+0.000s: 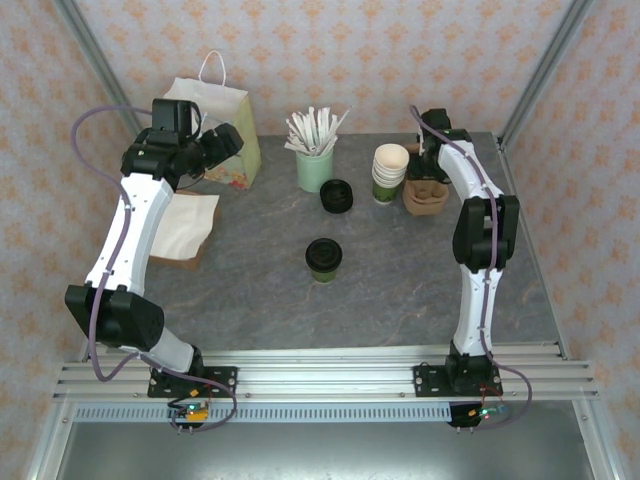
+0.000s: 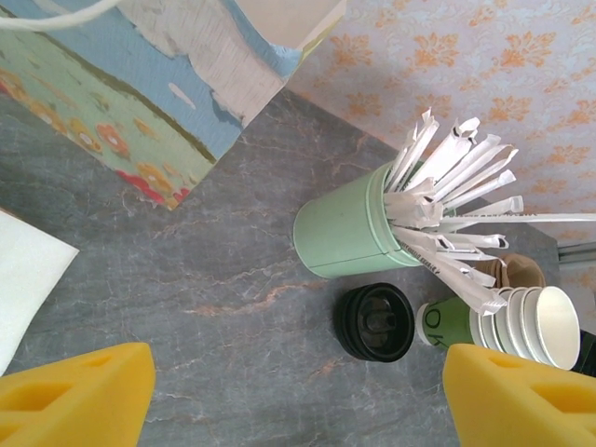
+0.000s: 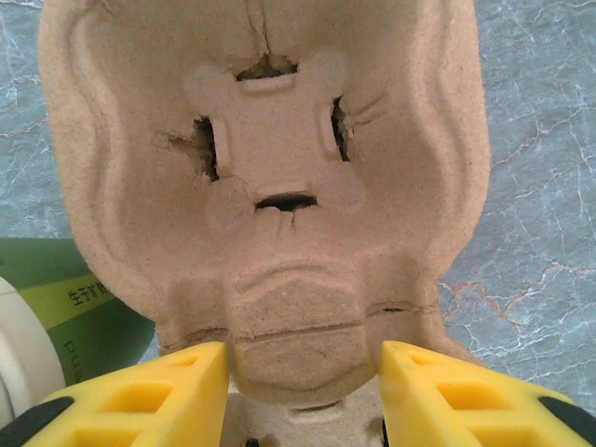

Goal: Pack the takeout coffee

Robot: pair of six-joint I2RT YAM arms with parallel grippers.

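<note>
The takeout coffee, a small green cup with a black lid, stands upright in the middle of the table, away from both grippers. My right gripper is at the back right, over a brown cardboard cup carrier. In the right wrist view its yellow fingers are on both sides of the middle ridge of the carrier, and the right gripper is still closing on it. My left gripper hangs open beside the paper bag, and the left gripper has nothing between its fingers.
A stack of black lids lies beside the pale green mug of white sticks. A stack of lidless green cups stands right next to the carrier. White napkins lie at the left. The flowered bag stands at the back left.
</note>
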